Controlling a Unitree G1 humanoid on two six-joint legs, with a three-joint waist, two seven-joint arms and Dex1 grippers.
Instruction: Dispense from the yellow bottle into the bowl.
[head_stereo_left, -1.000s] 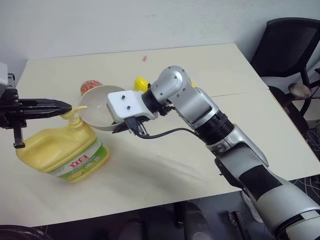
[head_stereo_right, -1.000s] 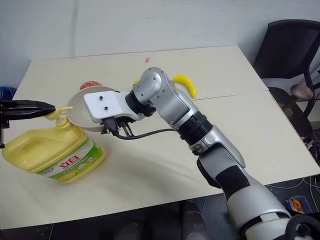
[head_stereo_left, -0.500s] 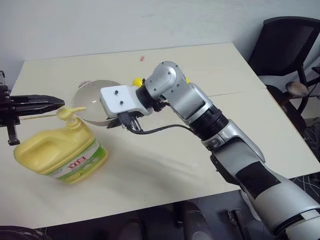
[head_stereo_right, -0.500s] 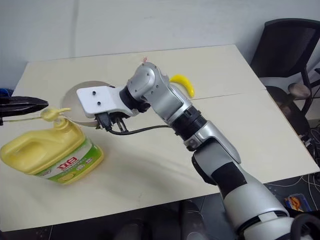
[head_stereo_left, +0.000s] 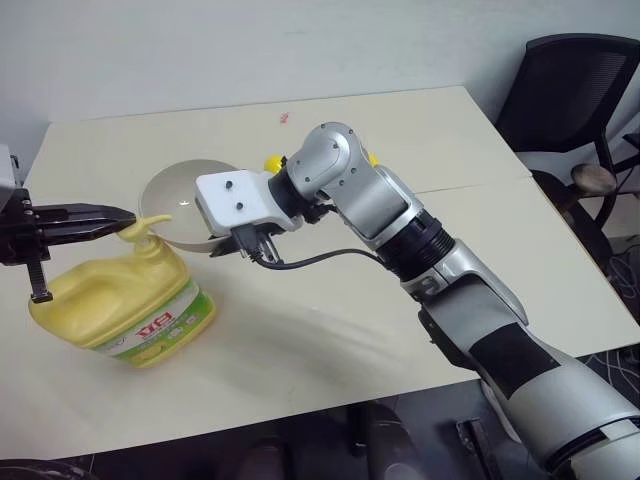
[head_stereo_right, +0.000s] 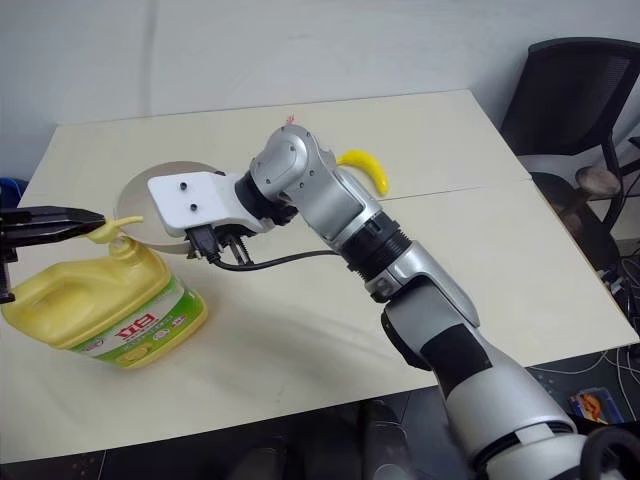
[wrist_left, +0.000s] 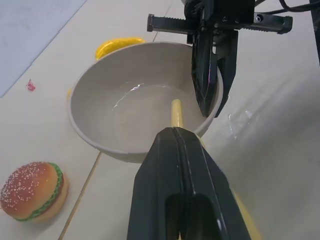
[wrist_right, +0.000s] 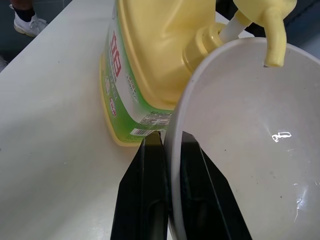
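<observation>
Bottle (head_stereo_left: 120, 305): on table, its spout now over bowl (head_stereo_left: 170, 195), nearer than a second ago. My right claw (wrist_right: 167, 192) pinches bowl's rim; left claw (head_stereo_left: 110, 214), shut, empty, rests on pump. Pressing looks next.

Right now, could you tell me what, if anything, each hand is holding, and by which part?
The right hand grips the bowl by its rim. The left hand, shut, rests on the yellow bottle's pump top, gripping nothing.
</observation>
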